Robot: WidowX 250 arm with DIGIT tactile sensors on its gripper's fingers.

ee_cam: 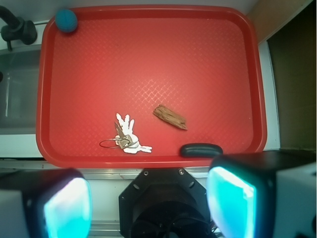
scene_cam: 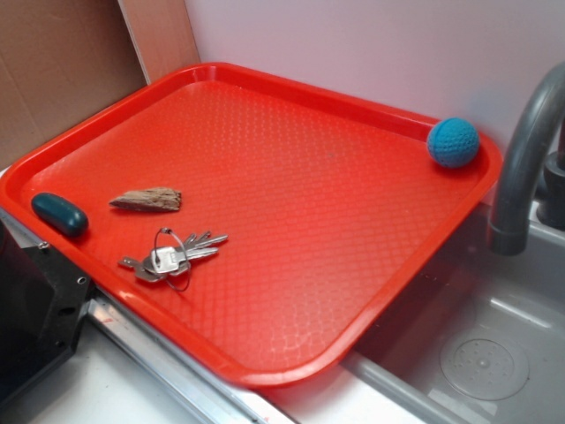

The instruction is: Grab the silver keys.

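**Hand high above the tray, keys lying loose**

The hand hangs released, its two fingers spread wide, empty, over the tray's near rim. The red tray sits on a worktop beside a grey sink and tap. The silver keys lie near that rim, ahead between the fingers, fanned with the wire ring trailing sideways. Wood chip, dark pebble and blue ball lie apart.

Pincer spread wide, fingers blurred at the wrist view's lower edge, holding nothing
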